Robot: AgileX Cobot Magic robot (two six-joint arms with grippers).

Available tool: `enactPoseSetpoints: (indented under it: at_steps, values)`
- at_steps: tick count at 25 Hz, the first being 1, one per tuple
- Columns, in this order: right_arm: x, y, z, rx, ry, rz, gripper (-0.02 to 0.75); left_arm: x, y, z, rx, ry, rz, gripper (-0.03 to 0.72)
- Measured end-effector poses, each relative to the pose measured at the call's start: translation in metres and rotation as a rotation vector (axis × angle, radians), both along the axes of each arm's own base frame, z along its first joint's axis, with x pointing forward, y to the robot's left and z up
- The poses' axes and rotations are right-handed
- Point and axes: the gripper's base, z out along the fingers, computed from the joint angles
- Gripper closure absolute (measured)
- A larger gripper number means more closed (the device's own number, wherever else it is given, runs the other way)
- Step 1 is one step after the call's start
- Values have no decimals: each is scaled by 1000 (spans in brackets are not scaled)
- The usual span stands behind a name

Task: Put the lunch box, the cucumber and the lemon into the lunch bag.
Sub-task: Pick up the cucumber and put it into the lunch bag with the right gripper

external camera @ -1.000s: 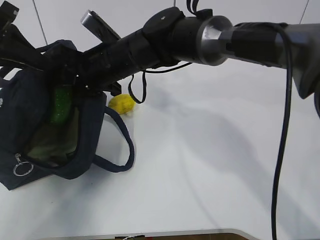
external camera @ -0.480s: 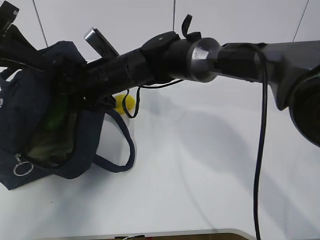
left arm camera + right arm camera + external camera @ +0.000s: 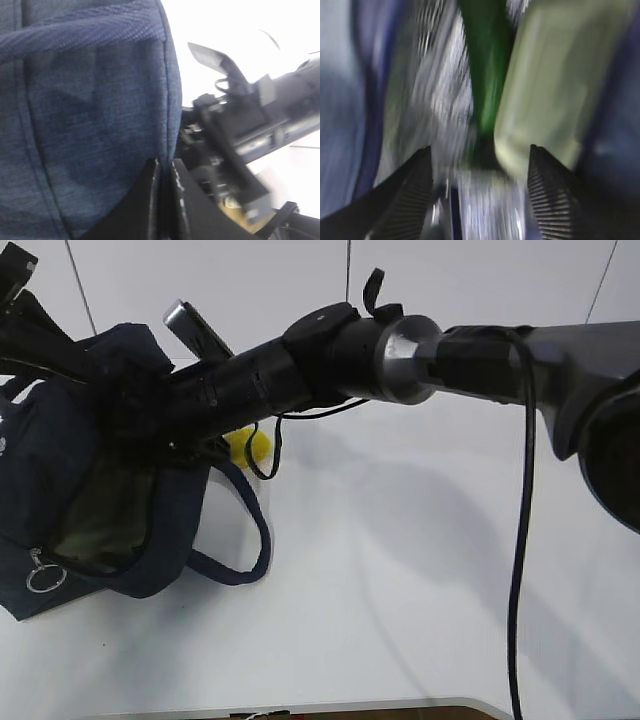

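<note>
— Where is the cucumber [image 3: 487, 75]?
— Inside the lunch bag [image 3: 60, 470], beside the pale green lunch box [image 3: 555, 85]. The lemon [image 3: 250, 447] lies on the table [image 3: 420, 570].
— Grippers?
— Right gripper [image 3: 477, 197] spread apart, empty. Left gripper [image 3: 164, 200] pinches the bag's fabric.

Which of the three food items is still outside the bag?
The lemon, yellow, on the table behind the lunch bag; cucumber and lunch box lie inside.

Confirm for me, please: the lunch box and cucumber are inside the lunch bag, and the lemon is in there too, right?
Not quite. The lemon is outside, on the table behind the lunch bag, as the exterior view shows. The lunch box and cucumber are inside.
</note>
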Motion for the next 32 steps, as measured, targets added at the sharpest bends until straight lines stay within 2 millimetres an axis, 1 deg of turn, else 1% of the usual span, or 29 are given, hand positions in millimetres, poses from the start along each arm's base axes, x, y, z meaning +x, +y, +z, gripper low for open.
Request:
enactPoseSetpoints:
  at_steps: [3, 8, 12, 15, 18, 20, 24, 27, 29, 32]
  values:
    - [-3, -6, -2, -26, 6, 71, 257, 0, 0, 0, 2, 0, 0, 700]
    - [-5, -21, -3, -48, 44, 199, 256, 0, 1, -1, 20, 0, -3, 700]
    - [-1, -37, 4, -88, 52, 272, 256, 0, 4, -3, 59, -2, -7, 700]
    - [4, -42, 14, -126, 23, 279, 256, 0, 5, -5, 82, -3, -10, 700]
    - [11, -45, 29, -177, -34, 266, 256, 0, 7, -5, 90, -4, -5, 700]
    - [15, -48, 42, -237, -87, 253, 256, 0, 12, -5, 105, -5, 4, 700]
    - [25, -57, 66, -390, -198, 187, 256, 1, 30, -6, 118, -1, 51, 700]
    - [32, -66, 79, -513, -260, 110, 256, 1, 45, -6, 122, 2, 93, 700]
    - [37, -74, 80, -612, -286, 57, 256, 1, 53, -7, 125, 5, 113, 700]
    - [43, -84, 77, -727, -306, 9, 256, 0, 62, -8, 163, 10, 124, 700]
